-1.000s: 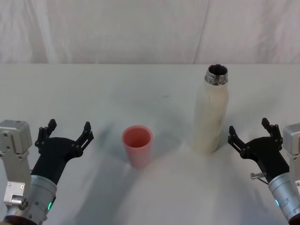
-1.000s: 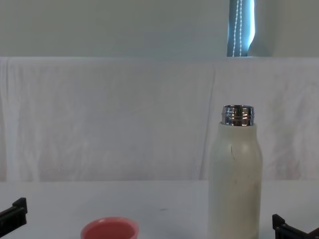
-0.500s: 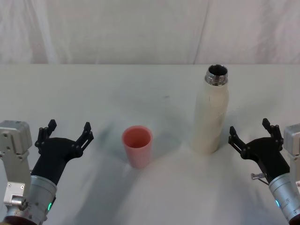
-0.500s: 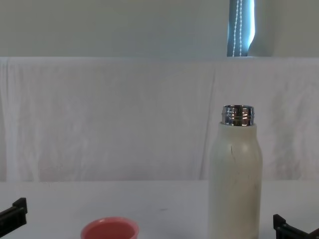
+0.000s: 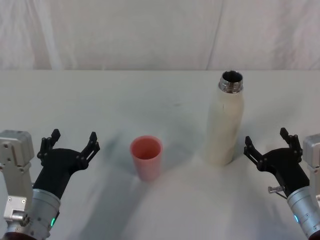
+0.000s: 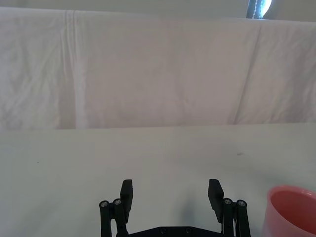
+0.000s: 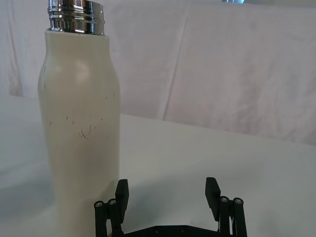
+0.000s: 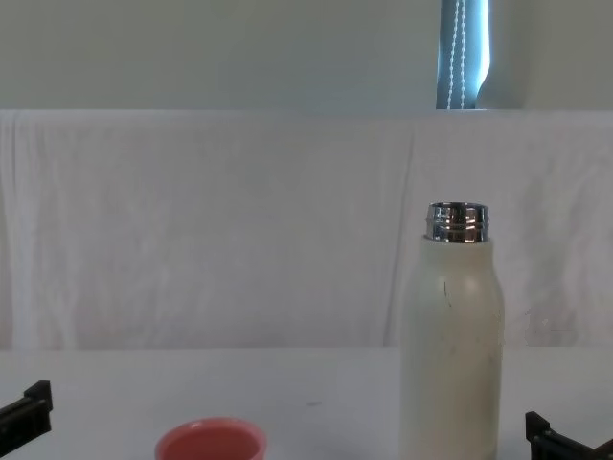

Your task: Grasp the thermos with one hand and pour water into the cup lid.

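Right gripper (image 5: pixel 270 146) hovers low above the table (image 5: pixel 165 95) with its jaws spread apart and nothing between them, just to the right of the thermos (image 5: pixel 225 122) and not touching it. You can see the thermos standing upright, cap off, its steel neck (image 5: pixel 231 81) open. The cup lid (image 5: pixel 146 157) stands upright to the thermos's left, well apart from it, with no water visible inside. Left gripper (image 5: pixel 71 144) hovers above the table left of the cup lid, jaws also spread and empty. Judge the task as not yet begun: you still have the grasp, the lift and the pour to complete.
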Controlling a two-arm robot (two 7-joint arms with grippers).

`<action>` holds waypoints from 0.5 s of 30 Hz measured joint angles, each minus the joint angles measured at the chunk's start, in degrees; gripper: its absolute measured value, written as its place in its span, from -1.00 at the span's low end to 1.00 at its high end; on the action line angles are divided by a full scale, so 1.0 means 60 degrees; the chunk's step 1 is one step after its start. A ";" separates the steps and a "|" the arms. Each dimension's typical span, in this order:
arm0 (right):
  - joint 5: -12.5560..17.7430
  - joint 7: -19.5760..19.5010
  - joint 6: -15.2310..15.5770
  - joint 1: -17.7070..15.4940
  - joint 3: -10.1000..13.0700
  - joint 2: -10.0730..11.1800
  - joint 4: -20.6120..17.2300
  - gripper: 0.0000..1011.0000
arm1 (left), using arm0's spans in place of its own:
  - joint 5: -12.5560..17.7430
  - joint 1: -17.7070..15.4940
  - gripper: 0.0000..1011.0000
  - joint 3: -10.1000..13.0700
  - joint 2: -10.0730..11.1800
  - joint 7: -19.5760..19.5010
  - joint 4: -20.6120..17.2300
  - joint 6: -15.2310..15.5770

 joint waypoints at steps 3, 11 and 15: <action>0.0000 0.0000 0.0000 0.0000 0.0000 0.0001 -0.0001 0.98 | 0.0001 0.0000 0.98 0.0000 0.0000 0.0000 0.0000 0.0000; 0.0001 -0.0001 0.0000 0.0001 0.0000 0.0000 -0.0002 0.98 | 0.0000 0.0000 0.98 0.0000 0.0000 0.0000 0.0000 0.0000; 0.0001 0.0000 0.0000 0.0001 -0.0001 0.0000 -0.0002 0.98 | 0.0000 0.0000 0.98 0.0000 0.0001 0.0000 0.0000 -0.0001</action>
